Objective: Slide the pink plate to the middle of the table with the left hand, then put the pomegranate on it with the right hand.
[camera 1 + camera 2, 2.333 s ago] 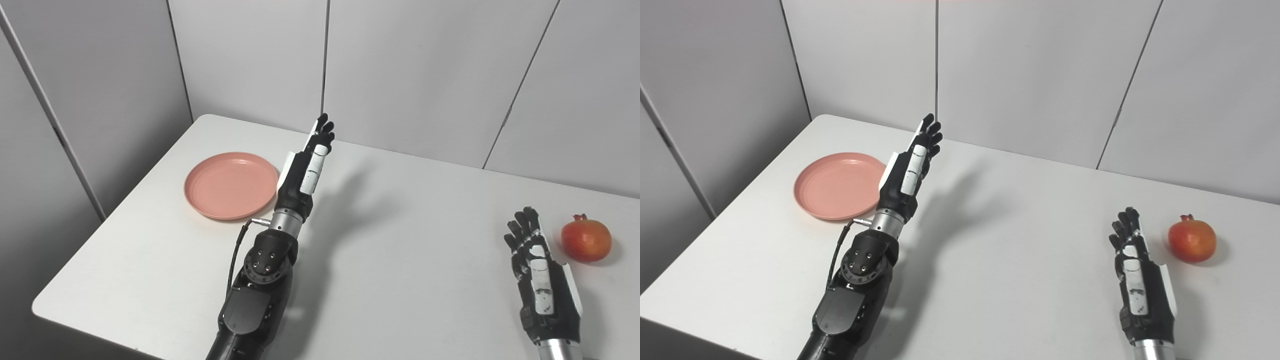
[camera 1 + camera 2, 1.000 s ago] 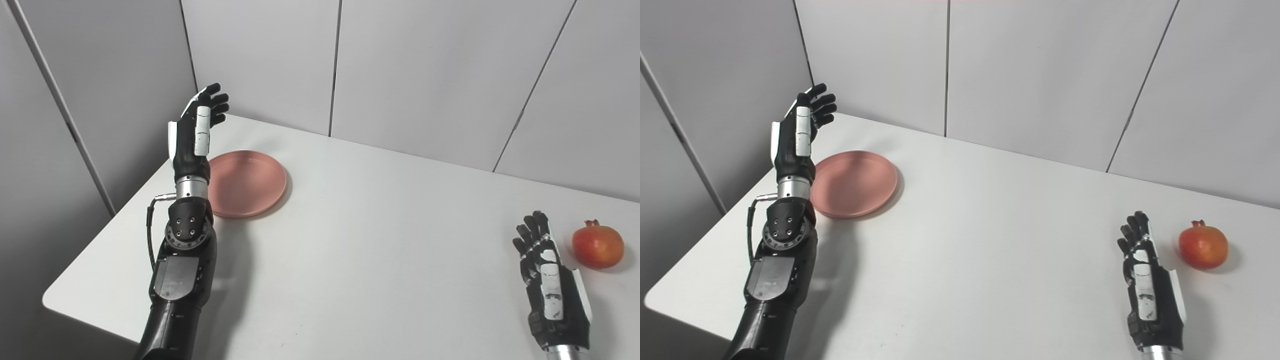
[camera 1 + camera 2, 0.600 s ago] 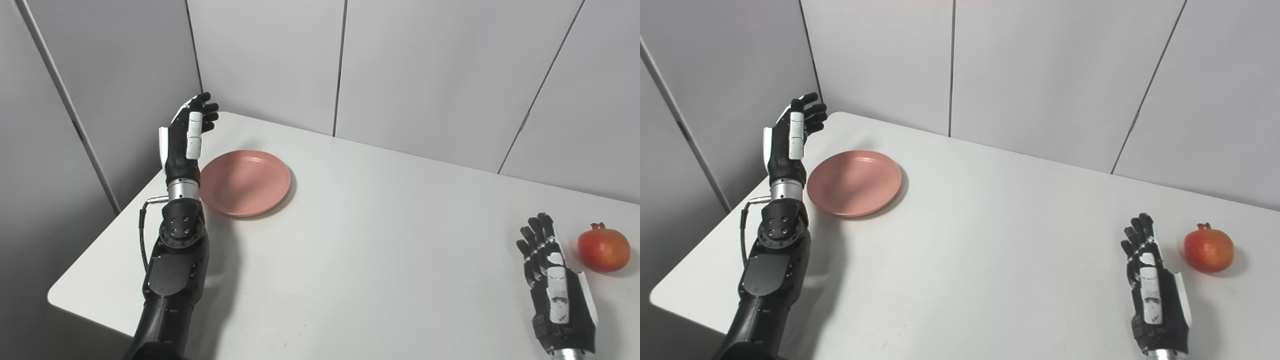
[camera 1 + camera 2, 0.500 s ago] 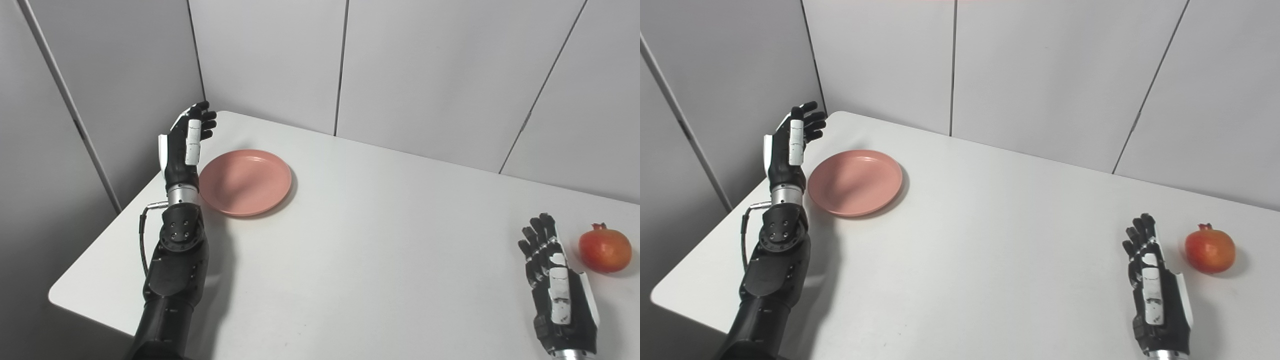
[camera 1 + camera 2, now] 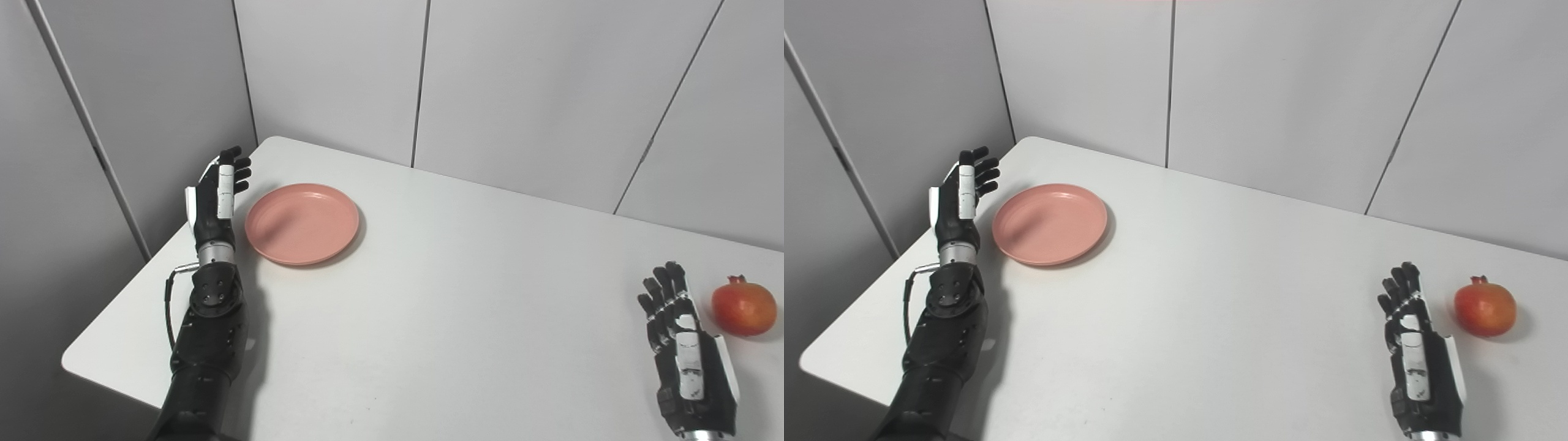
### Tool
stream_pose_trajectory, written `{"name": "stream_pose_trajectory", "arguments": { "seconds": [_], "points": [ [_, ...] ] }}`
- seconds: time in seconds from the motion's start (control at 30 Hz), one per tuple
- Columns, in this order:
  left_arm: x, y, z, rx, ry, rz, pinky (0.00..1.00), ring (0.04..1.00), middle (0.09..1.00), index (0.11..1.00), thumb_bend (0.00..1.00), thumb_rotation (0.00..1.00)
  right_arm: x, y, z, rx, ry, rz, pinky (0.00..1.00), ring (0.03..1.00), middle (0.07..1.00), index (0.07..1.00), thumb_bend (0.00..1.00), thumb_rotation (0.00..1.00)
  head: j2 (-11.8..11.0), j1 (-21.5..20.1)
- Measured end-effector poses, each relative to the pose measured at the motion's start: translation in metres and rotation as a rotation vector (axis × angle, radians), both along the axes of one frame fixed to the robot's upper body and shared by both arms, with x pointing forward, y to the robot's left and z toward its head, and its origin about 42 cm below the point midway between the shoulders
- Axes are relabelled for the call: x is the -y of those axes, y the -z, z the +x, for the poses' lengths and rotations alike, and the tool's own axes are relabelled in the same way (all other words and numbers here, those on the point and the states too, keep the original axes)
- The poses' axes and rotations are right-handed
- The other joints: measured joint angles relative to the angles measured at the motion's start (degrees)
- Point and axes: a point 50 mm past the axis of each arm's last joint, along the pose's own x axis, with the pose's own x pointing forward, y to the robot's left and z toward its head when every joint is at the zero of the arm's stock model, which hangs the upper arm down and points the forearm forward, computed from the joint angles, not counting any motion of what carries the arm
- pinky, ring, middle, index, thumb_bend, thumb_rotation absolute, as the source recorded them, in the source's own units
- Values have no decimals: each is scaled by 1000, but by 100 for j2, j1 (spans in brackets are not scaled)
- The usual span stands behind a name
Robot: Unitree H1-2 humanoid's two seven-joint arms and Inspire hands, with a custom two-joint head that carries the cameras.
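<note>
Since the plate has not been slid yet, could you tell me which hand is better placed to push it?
Left: the left hand is open beside the pink plate; the right hand lies near the pomegranate.

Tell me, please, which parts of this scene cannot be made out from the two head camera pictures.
- Left hand: both views show its thumb side, so the palm is mostly hidden.
- Right hand: its palm is mostly hidden too; its wrist is cut off by the bottom edge.
- Pomegranate: its far side and underside are hidden by the fruit itself.
- Table: its right end runs past the picture's edge.
</note>
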Motion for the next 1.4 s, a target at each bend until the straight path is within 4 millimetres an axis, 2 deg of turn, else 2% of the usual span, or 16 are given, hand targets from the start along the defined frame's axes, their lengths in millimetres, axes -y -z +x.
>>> {"name": "stream_pose_trajectory", "arguments": {
  "seconds": [0.27,0.4,0.47,0.67,0.77,1.0,1.27,1.4],
  "points": [
    [-2,7,-1,-16,-6,-27,793,784,761,758,948,1000,0,0,0,1,-3,-2,1000,1000,1000,1000,652,900,9,0],
    [-2,7,0,-13,-4,-41,751,775,759,756,916,1000,0,0,-1,2,-3,-1,1000,1000,1000,1000,637,900,17,0],
    [0,7,2,-10,1,-56,812,785,768,759,924,1000,0,0,-1,2,-3,-2,1000,1000,1000,1000,633,901,26,-9],
    [12,8,9,-30,61,-58,882,821,806,795,950,1000,0,-1,-2,4,-2,-2,1000,1000,1000,1000,634,894,53,-26],
    [21,12,12,-45,90,-63,857,836,823,813,903,1000,0,-1,-2,6,-2,-2,1000,1000,1000,1000,642,883,70,-44],
    [34,15,18,-64,155,-61,817,827,826,820,880,1000,0,-1,-3,8,1,-3,1000,1000,1000,1000,632,889,70,-62],
    [48,14,23,-90,214,-56,897,879,868,852,891,1000,1,-2,-4,9,3,-9,1000,1000,1000,1000,621,884,79,-62],
    [57,14,24,-99,242,-56,892,877,869,854,891,1000,1,-2,-4,9,3,-9,1000,1000,1000,1000,622,886,79,-62]
  ]
}}
